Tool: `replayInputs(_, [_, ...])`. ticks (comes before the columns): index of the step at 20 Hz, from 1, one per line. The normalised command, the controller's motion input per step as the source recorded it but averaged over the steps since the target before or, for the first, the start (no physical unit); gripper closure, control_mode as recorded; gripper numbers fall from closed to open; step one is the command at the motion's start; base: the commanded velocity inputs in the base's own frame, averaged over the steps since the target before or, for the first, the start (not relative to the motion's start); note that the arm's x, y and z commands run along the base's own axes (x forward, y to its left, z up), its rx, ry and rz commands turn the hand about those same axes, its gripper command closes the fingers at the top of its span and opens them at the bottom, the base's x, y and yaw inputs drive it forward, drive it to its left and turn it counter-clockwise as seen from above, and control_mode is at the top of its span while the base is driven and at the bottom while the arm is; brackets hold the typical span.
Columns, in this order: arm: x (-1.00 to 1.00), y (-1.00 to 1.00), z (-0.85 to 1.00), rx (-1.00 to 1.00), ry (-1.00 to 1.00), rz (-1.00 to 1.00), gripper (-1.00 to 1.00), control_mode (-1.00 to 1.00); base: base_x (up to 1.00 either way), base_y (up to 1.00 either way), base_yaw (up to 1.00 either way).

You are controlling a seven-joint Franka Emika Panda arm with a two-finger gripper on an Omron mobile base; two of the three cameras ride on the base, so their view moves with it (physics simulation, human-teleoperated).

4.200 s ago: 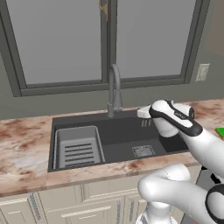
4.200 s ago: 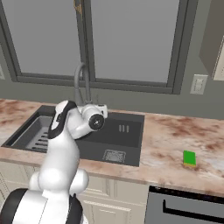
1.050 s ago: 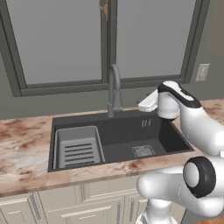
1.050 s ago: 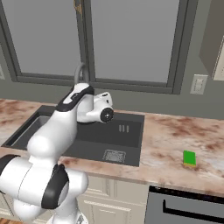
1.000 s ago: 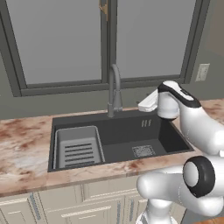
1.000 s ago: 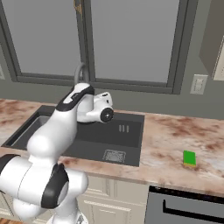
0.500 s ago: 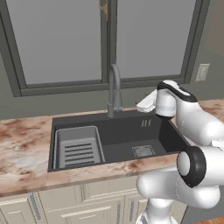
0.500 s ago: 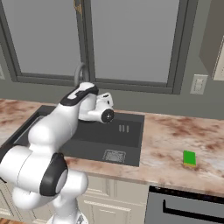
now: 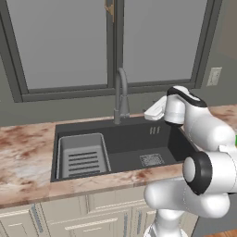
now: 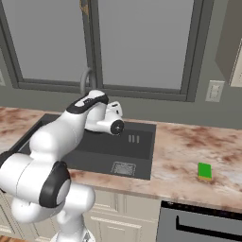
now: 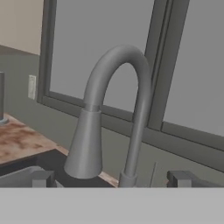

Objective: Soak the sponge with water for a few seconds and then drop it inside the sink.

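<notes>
The green sponge lies flat on the marbled counter, well to the right of the sink. My gripper hovers above the sink's back right part, level with the tall grey gooseneck faucet and pointing at it from the right. In the hand view the faucet rises close ahead, and my gripper is open with nothing between its two dark fingertips. No water runs from the spout. The sink has a square drain grate in its floor.
A lighter grey slotted rack fills the left part of the basin. Dark window frames run along the wall behind the faucet. A wall outlet sits at the back right. A dark appliance front is below the counter under the sponge.
Since the earliest frames the arm has swung and the hand has risen from over the basin to spout height. In the last second it edged slightly towards the faucet. The jaws stayed open.
</notes>
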Motion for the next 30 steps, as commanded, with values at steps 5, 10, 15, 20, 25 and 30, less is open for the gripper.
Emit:
replayInputs(5, [0.01,0.00,0.00,0.00,0.00,0.03,-1.00,-1.00,0.00,0.00,0.00])
replayInputs(10, [0.05,0.01,-0.04,0.00,0.00,0.02,-1.00,-1.00,0.00,0.00,0.00])
replayInputs(15, [0.01,0.10,0.00,0.00,0.00,0.02,-1.00,-1.00,0.00,0.00,0.00])
replayInputs(20, [-0.01,0.17,0.00,0.00,0.00,0.03,-1.00,-1.00,0.00,0.00,0.00])
replayInputs(25, [0.00,0.08,0.00,0.00,0.00,0.01,-1.00,-1.00,0.00,0.00,0.00])
replayInputs(30, [0.09,0.00,-0.13,0.00,0.00,0.00,-1.00,-1.00,0.00,0.00,0.00])
